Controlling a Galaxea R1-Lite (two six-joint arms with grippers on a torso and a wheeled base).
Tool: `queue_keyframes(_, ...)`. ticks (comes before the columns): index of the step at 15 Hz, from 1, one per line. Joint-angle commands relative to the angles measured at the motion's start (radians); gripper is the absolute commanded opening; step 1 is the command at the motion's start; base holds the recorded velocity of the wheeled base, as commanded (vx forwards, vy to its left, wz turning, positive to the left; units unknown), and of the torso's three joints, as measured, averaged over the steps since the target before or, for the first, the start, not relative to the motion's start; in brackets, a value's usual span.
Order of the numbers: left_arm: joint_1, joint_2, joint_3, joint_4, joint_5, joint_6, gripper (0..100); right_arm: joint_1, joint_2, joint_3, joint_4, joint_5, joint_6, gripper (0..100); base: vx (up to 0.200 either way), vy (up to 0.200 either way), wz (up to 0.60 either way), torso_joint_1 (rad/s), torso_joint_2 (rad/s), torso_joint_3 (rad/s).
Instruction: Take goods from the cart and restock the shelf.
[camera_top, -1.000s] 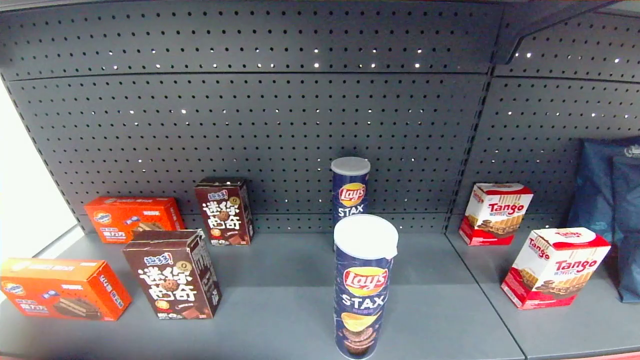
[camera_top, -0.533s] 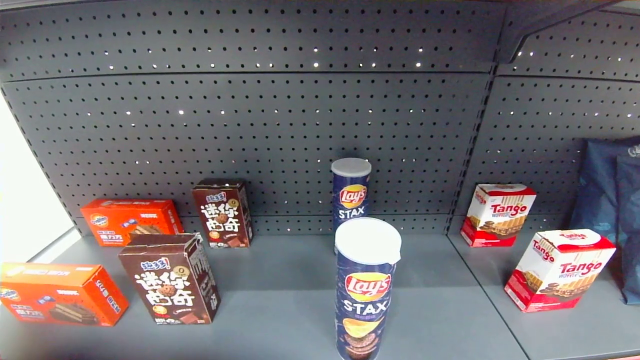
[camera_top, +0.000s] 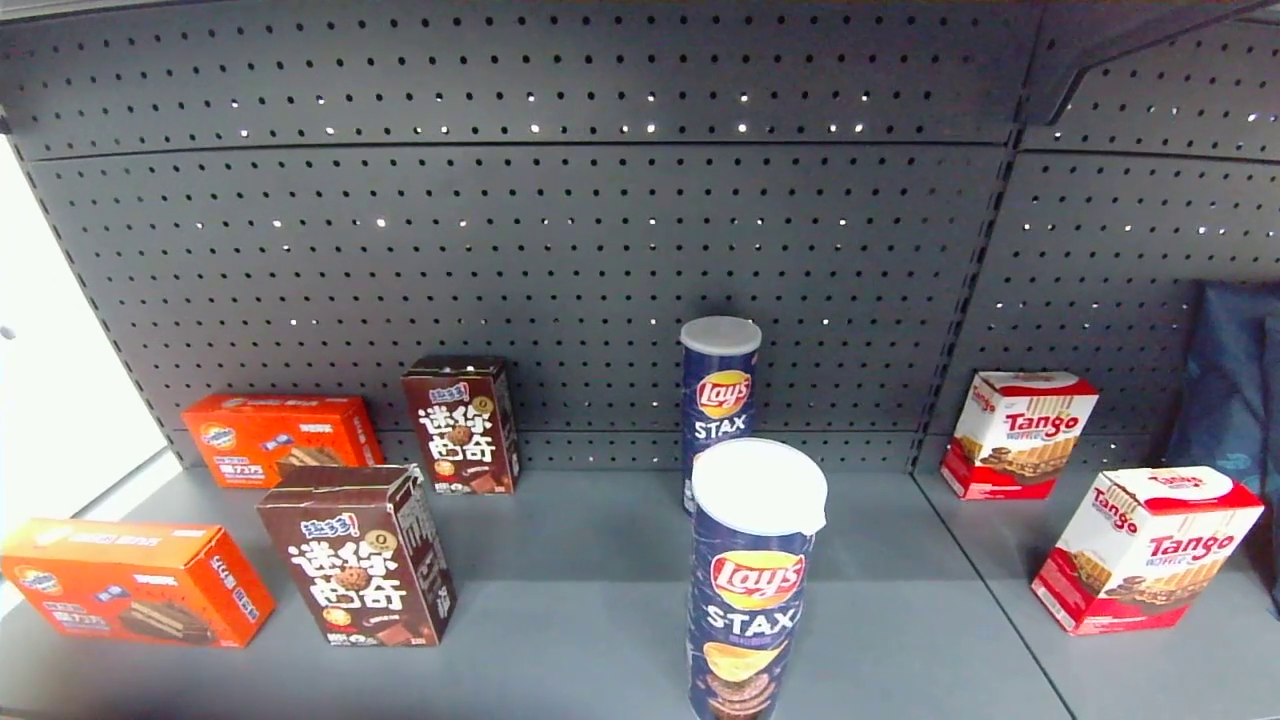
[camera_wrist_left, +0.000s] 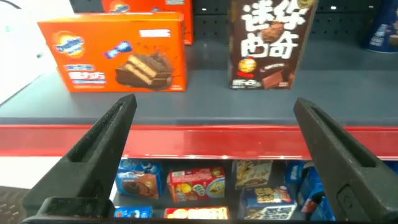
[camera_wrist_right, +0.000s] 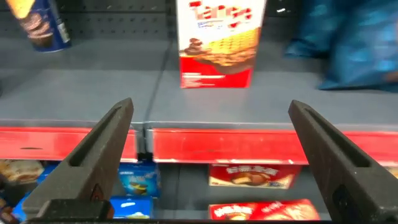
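The left jaws and the right jaws both stand spread wide and empty, level with the shelf's (camera_wrist_left: 199, 134) red front lip. The whole head picture has slid slightly, so the camera moved, not the goods. The front crisp can (camera_top: 757, 580) stands as before, and nothing new is stocked, so a trip to the cart seems due. The wrist views show lower-tier packets (camera_wrist_left: 196, 183), while the head view adds the rear can (camera_top: 720, 395).

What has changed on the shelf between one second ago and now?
Only the head camera moved: the whole picture slid slightly right. No goods moved; nothing was taken or released. The tall dark-blue chip cans, orange cake boxes, brown cookie boxes and red-and-white wafer boxes stand as before on the grey metal shelf.
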Motion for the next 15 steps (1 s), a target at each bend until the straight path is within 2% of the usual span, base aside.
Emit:
queue_keyframes(1, 0.0, 0.0, 0.001, -0.001, 0.0, -0.001, 100, 0.0, 0.001, 0.0, -0.001, 0.0, -0.001, 100, 0.0, 0.0, 0.0, 0.0, 0.0, 0.0)
queue_keyframes(15, 0.0, 0.0, 0.001, -0.001, 0.0, 0.001, 100, 0.0, 0.001, 0.0, -0.001, 0.0, -0.001, 100, 0.0, -0.029, 0.0, 0.0, 0.0, 0.0)
